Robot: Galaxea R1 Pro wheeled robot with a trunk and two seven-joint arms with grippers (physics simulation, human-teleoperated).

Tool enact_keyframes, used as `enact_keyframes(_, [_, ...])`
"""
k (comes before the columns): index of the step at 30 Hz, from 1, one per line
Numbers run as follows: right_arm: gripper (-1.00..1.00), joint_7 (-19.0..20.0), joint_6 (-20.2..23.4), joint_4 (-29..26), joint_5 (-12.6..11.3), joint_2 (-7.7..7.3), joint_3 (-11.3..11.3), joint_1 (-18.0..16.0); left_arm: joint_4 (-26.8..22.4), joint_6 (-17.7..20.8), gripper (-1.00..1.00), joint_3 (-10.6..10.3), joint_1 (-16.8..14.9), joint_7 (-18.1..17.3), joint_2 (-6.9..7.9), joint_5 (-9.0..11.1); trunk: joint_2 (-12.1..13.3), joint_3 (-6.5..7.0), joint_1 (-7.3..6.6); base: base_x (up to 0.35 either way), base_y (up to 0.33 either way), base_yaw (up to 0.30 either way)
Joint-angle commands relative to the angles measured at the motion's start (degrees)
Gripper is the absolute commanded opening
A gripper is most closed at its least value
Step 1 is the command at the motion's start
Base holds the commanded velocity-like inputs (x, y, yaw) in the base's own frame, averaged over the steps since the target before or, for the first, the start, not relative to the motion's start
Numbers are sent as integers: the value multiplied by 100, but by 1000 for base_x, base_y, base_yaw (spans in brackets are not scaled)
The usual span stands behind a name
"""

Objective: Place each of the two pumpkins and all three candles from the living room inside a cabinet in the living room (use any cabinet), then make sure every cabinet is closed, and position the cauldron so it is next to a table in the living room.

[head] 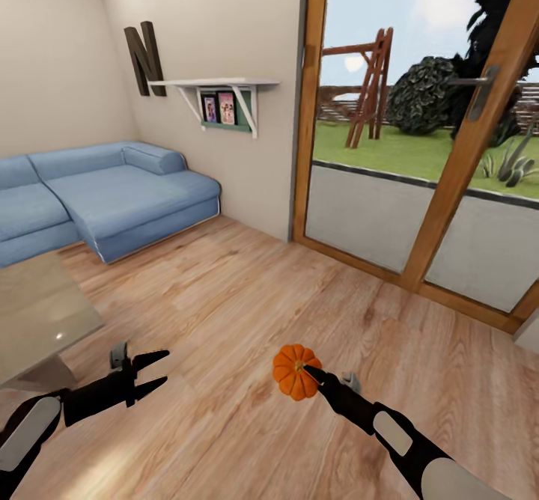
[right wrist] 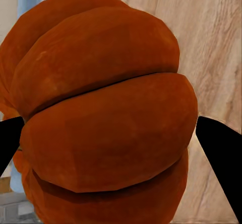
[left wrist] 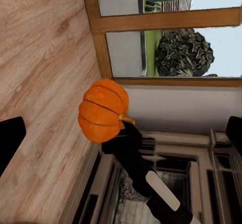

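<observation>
Above the wooden floor (head: 247, 298), in front of the robot, the right gripper (head: 318, 379) holds one pumpkin (head: 296, 371) in the air. From the right wrist camera the pumpkin (right wrist: 106, 118) sits between the two dark fingertips (right wrist: 222, 153), which press on its sides. The left gripper (head: 142, 376) is spread wide and holds nothing; it hangs near the corner of the grey table (head: 37, 313).

No cabinet is visible, so I judge that the robot must carry the pumpkin across the room. The pumpkin is round and ribbed, and the fingers touch it only at narrow places, so a fast turn of the base or of the arm could make it roll out and drop. On this smooth floor it may roll away, perhaps under the blue sofa (head: 105, 200) (a difficult place to reach). The outstretched arm could also hit the glass door (head: 419, 148) or the table edge while the robot turns, because both are close.
</observation>
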Motion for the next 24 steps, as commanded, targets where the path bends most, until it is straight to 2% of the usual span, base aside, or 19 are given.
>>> enact_keyframes(1, [-100, 4, 36, -4, -65, -6, 19, -2, 4, 19, 100, -1, -5, -22, 0, -11, 39, 10, -27, -329, 0, 262])
enact_keyframes(10, [-100, 3, 36, -4, -66, -6, 19, -2, 4, 19, 100, -1, -5, -22, 0, -3, 400, 138, -225, -310, 0, 265])
enact_keyframes(24, [-100, 3, 36, -4, -66, -14, 19, -2, 6, 19, 100, -1, -5, -22, -8, -4, 962, 339, -532, -53, 0, 266])
